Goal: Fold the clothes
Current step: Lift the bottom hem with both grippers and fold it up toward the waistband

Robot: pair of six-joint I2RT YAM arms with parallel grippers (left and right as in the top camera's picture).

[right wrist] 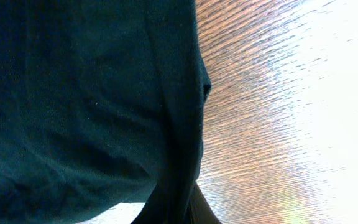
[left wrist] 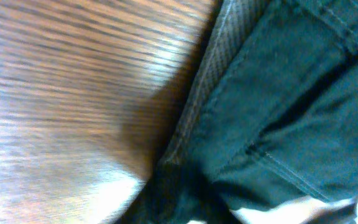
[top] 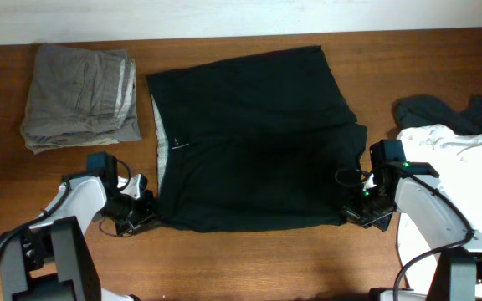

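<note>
The black shorts [top: 258, 142] lie spread flat across the middle of the table, with the light grey inner waistband [top: 162, 138] along their left edge. My left gripper [top: 146, 211] is at the near left corner, closing on the fabric beside the waistband [left wrist: 210, 81]. In the left wrist view the black cloth [left wrist: 291, 112] runs down into the jaws [left wrist: 185, 208]. My right gripper [top: 354, 211] is at the near right corner, shut on the hem. In the right wrist view the shorts [right wrist: 73, 112] fill the left side and bunch into the jaws [right wrist: 185, 208].
A folded grey-khaki garment [top: 78, 96] lies at the back left. A white garment [top: 467, 150] and a dark one [top: 442, 113] are piled at the right edge. Bare wooden table [top: 266, 259] shows along the front.
</note>
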